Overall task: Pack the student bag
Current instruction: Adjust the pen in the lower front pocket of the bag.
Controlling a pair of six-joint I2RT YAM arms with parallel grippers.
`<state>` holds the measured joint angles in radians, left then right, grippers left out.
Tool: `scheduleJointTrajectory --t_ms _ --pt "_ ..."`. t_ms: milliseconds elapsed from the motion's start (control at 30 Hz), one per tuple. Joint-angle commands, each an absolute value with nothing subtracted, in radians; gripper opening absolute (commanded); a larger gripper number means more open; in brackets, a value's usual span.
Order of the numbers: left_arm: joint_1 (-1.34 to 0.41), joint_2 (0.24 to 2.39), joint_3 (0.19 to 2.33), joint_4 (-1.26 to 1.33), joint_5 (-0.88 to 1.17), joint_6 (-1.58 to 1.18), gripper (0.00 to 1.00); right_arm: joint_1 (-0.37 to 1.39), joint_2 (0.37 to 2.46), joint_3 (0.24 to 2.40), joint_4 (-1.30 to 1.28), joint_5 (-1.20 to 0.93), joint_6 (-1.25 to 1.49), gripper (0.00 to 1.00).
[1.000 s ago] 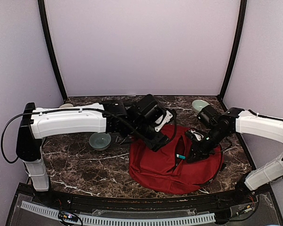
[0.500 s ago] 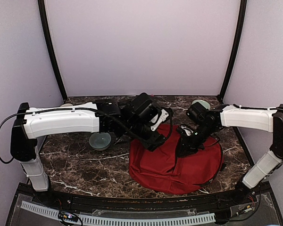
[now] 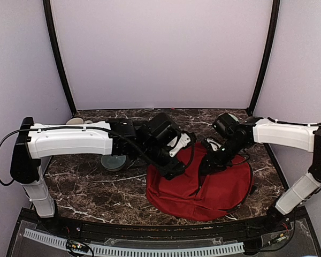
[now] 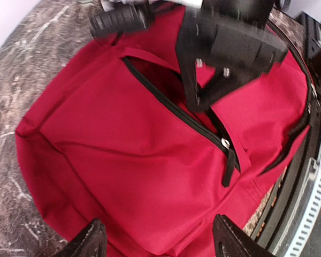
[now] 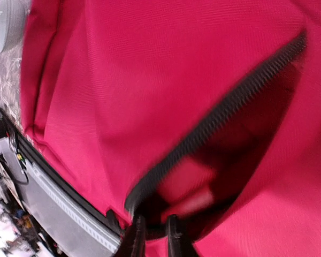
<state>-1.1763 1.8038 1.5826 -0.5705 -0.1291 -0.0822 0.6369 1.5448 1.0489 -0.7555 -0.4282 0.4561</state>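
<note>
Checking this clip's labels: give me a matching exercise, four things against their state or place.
1 student bag
2 left gripper
3 right gripper
4 bowl

A partly under the left arm
B open, above the bag
C dark red fabric
D jaws nearly together at the zip opening

Pairs: 1-C, 2-B, 3-D, 4-A

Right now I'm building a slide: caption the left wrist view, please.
Open left claw hovers over the dark-red backpack as the right claw reaches its unzipped pocket.
</note>
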Motion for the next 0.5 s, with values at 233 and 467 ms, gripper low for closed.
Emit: scheduleJointTrajectory --t_ms 233,467 --pt "-1.193 1.928 1.593 -0.51 0.068 0.018 0.69 0.643 1.263 0.946 -0.836 -0.313 0.627 0.35" --pt "-1.193 2.047 1.641 -0.463 0.126 0.038 0.66 0.645 1.15 0.877 -0.855 -0.302 0.728 0.36"
